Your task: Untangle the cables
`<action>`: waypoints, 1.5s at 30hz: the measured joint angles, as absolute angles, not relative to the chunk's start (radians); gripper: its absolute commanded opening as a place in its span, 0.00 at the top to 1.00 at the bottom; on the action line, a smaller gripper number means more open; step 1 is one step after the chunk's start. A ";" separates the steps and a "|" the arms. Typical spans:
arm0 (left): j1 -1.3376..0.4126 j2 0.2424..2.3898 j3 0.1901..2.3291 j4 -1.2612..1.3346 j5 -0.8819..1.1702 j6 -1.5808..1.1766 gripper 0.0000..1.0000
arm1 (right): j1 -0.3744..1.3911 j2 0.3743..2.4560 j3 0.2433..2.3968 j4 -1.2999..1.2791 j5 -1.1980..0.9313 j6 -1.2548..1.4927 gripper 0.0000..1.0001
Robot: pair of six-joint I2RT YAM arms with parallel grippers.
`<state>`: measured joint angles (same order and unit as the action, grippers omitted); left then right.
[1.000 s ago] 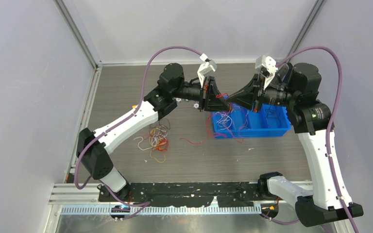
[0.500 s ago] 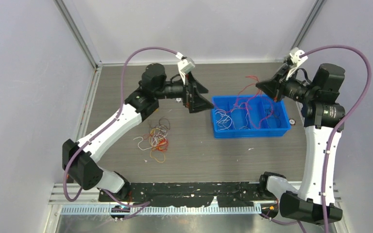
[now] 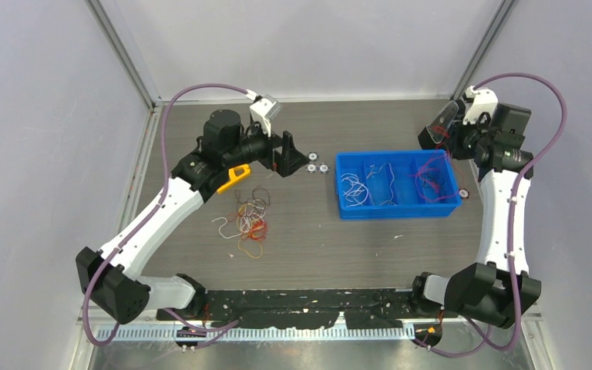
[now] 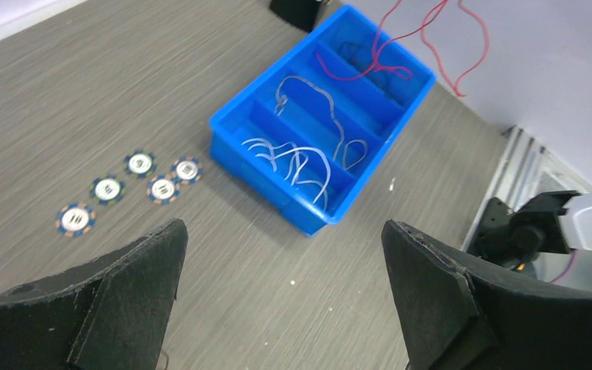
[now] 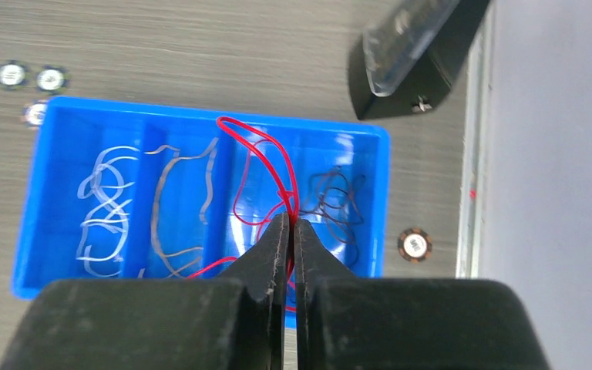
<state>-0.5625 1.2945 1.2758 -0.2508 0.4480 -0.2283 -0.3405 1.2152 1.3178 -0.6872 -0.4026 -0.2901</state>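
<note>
Swung apart since before, your right tool pinches a red cable over the bin for sorting; left tool spread, empty.

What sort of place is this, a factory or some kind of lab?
Probably a robotics lab test cell, not a factory. The left arm and right arm are bolted to a table boxed in by plain white panels, and the work is a staged exercise: loose cables and a blue bin.
</note>
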 measured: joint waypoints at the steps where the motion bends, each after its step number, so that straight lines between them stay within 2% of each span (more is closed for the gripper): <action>1: -0.562 1.287 1.264 -0.259 0.430 -0.223 0.01 | -0.338 1.227 1.310 -0.676 -0.370 -0.284 0.95; 8: -0.562 1.246 1.213 -0.284 0.358 -0.196 0.01 | -0.261 1.317 1.259 -0.606 -0.185 -0.242 0.95; 16: -0.548 1.201 1.157 -0.290 0.333 -0.181 0.00 | -0.116 1.414 1.241 -0.533 -0.107 -0.187 0.95; 25: -0.521 1.169 1.108 -0.293 0.331 -0.179 0.01 | -0.079 1.571 1.256 -0.504 -0.136 -0.101 0.95; 33: -0.499 1.169 1.101 -0.297 0.333 -0.180 0.00 | -0.100 1.606 1.299 -0.461 -0.187 -0.051 0.95; 40: -0.484 1.169 1.101 -0.297 0.345 -0.180 0.00 | -0.159 1.625 1.217 -0.423 -0.205 -0.205 0.95; 45: -0.482 1.169 1.101 -0.297 0.352 -0.179 0.00 | -0.139 1.691 1.174 -0.436 -0.207 -0.327 0.95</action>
